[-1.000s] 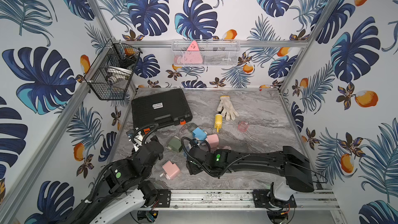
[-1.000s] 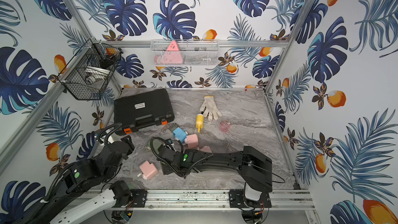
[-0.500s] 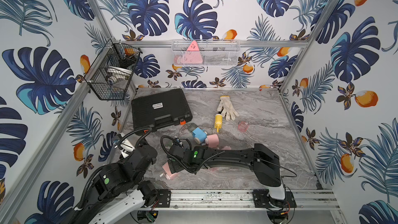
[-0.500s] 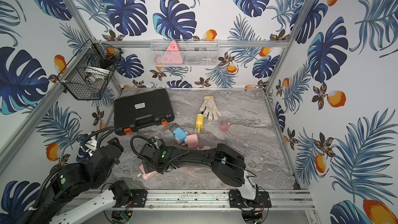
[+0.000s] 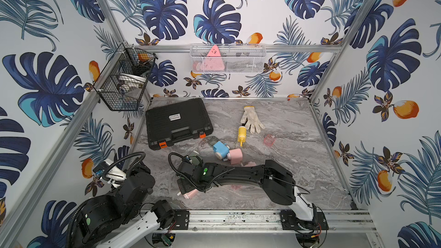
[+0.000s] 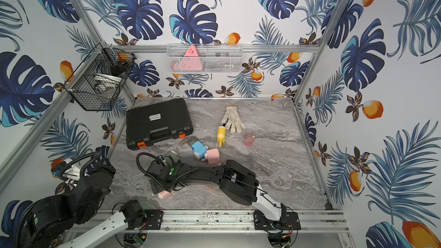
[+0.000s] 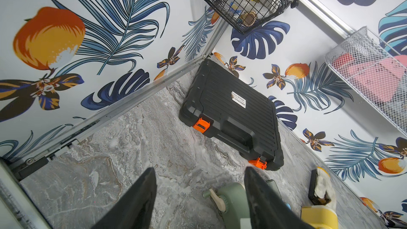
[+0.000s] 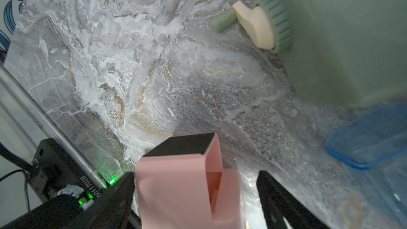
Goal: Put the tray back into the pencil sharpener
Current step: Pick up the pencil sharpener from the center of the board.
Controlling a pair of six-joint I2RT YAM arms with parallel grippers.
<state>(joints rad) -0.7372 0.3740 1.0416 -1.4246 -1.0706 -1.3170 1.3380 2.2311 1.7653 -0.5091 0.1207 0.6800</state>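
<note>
Left pincer [image 7: 199, 169]: jaws spread wide, only bare bench [image 7: 123, 150] between them.
Black case [image 7: 231, 115]: flat on the bench at 1 o'clock from the pincer, orange latches facing it.
Green sharpener [image 7: 229, 197]: at 4 o'clock, partly behind one finger.
Yellow bottle [image 7: 317, 216]: farther out, also 4 o'clock.

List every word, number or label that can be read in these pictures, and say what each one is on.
"60117028": printed on a black robot part at the table's edge, upside down in the right wrist view; the last character is uncertain.
White sticker on the black case: a line of print, too small and blurred to read in any view.
Pink triangle in the white basket: dark marks, too small to read.
</note>
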